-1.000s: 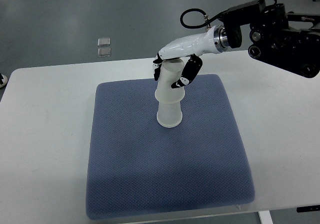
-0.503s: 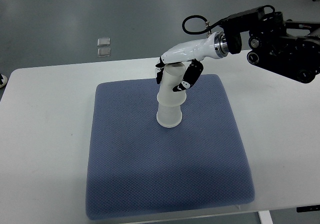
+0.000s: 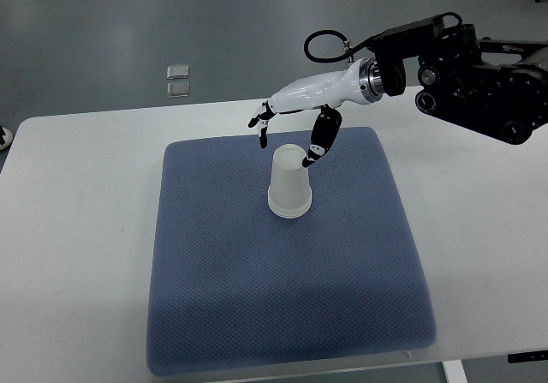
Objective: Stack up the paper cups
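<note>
A stack of white paper cups [image 3: 288, 182] stands upside down on the blue mat [image 3: 282, 306], near its far middle. My right hand [image 3: 289, 128] hovers just above and behind the stack, its arm coming in from the upper right. The fingers are spread and hold nothing. The thumb [image 3: 321, 139] hangs down to the right of the cups without touching them. The left arm is out of view.
The mat lies on a white table [image 3: 77, 229]. The dark arm housing [image 3: 479, 74] sits over the table's far right. Two small clear squares [image 3: 178, 78] lie on the grey floor beyond the table.
The upper cup has dropped fully over the lower one, so the stack is shorter. My right hand has let go and spread its fingers.
</note>
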Robot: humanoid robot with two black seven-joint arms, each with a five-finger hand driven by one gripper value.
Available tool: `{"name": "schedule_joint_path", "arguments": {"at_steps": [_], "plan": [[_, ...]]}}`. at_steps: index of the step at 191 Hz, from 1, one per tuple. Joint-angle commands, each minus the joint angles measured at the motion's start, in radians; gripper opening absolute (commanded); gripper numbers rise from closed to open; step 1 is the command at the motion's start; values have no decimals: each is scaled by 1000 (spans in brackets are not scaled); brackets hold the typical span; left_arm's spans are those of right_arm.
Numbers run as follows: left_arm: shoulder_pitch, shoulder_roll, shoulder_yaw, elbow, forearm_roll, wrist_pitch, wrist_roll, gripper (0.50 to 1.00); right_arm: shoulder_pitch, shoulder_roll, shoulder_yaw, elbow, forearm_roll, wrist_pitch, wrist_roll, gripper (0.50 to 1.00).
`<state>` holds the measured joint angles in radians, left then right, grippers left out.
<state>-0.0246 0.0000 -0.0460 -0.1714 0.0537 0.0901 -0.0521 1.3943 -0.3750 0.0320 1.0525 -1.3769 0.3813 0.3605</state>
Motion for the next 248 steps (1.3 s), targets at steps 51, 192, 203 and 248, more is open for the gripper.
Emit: {"name": "schedule_joint_path", "arguments": {"at_steps": [51,192,203,248], "plan": [[0,0,0,1,0,0,0,1000,-49,-12,35,-127,186,-42,-6,903],[0,0,0,0,0,0,0,1000,-150,11,54,-224,1441,-510,-12,903],[0,0,0,1,0,0,0,1000,-161,13,55,-224,1530,-553,-12,903],[0,0,0,1,0,-1,0,1000,-228,54,140,-244,1825,-614,-11,903]]}}
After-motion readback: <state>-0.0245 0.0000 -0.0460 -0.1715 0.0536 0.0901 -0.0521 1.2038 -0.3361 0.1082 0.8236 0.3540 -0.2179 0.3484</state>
